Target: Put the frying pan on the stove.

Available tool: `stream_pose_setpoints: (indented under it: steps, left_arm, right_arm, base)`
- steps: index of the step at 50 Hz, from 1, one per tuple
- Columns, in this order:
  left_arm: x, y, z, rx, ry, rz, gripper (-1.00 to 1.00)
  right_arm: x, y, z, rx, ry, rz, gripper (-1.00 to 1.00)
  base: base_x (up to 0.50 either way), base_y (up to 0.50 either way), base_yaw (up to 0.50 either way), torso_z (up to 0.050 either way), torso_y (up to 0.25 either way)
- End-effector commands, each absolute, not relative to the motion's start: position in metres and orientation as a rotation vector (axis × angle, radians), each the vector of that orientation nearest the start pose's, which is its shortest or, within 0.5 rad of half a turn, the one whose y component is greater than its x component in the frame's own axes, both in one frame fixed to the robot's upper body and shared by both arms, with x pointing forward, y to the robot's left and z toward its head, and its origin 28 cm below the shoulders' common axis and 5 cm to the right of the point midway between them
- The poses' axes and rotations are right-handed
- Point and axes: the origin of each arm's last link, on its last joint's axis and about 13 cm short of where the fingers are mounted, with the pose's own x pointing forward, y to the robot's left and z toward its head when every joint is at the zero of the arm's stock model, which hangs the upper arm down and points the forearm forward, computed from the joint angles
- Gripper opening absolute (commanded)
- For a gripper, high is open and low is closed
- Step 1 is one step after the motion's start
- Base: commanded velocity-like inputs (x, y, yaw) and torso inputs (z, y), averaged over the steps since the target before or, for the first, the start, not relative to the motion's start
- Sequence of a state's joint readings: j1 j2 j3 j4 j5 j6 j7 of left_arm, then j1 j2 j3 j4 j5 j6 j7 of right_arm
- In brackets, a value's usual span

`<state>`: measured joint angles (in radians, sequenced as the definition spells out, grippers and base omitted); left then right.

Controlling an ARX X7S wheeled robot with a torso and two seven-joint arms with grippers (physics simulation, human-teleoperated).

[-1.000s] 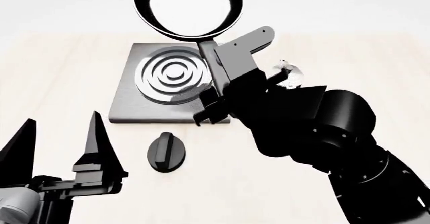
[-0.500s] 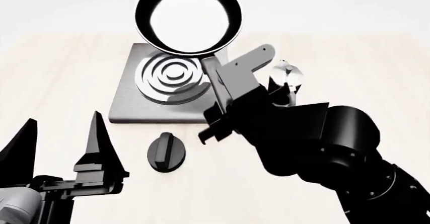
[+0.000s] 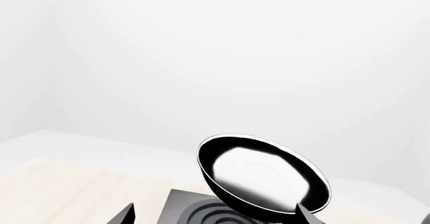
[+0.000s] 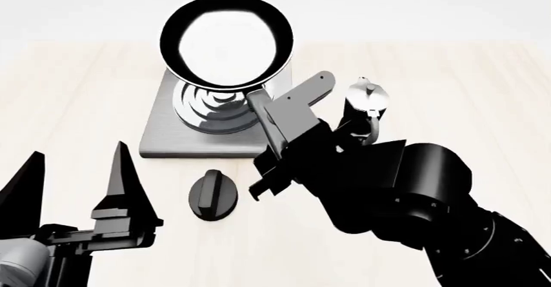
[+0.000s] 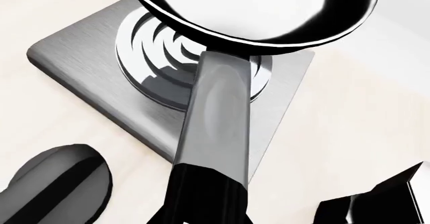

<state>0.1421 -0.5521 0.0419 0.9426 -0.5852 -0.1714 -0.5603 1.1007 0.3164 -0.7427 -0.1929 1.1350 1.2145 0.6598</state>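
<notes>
The frying pan (image 4: 226,39) hangs tilted in the air above the stove (image 4: 164,138), its shiny inside facing the head camera. My right gripper (image 4: 273,138) is shut on the pan's long handle (image 5: 215,118), which runs down from the pan (image 5: 255,7) over the stove's ring burner (image 5: 151,58). My left gripper (image 4: 79,190) stands open at the near left, holding nothing. In the left wrist view the pan (image 3: 262,181) floats just over the stove (image 3: 176,204), beyond the left gripper (image 3: 215,219).
A small black round knob (image 4: 213,195) lies on the light wooden table in front of the stove and shows as well in the right wrist view as the knob (image 5: 57,189). A black-and-silver moka pot (image 4: 366,100) stands right of the stove, close behind my right arm.
The right gripper has carried the pan down and slightly left, toward me. The pan now covers more of the burner. The left arm has not moved.
</notes>
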Motion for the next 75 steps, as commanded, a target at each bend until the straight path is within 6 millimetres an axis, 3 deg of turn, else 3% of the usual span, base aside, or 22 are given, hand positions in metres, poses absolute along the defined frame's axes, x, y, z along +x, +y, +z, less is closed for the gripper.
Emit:
stream_pose_setpoints:
  steps: [1, 22, 75]
  left_arm:
    - [0.14, 0.231, 0.17, -0.17, -0.433, 0.021, 1.0]
    - [0.139, 0.233, 0.176, -0.174, -0.437, 0.027, 1.0]
    - [0.139, 0.232, 0.178, -0.176, -0.435, 0.027, 1.0]
  right_arm:
    - [0.289, -0.031, 0.224, -0.439, 0.266, 0.365, -1.0]
    - [0.301, -0.029, 0.214, -0.441, 0.293, 0.356, -1.0]
    - [0.296, -0.028, 0.196, -0.485, 0.329, 0.387, -1.0]
  base:
    - [0.0, 0.0, 0.0, 0.0, 0.01]
    - [0.0, 0.0, 0.0, 0.0, 0.002]
    - [0.0, 0.0, 0.0, 0.001, 0.002]
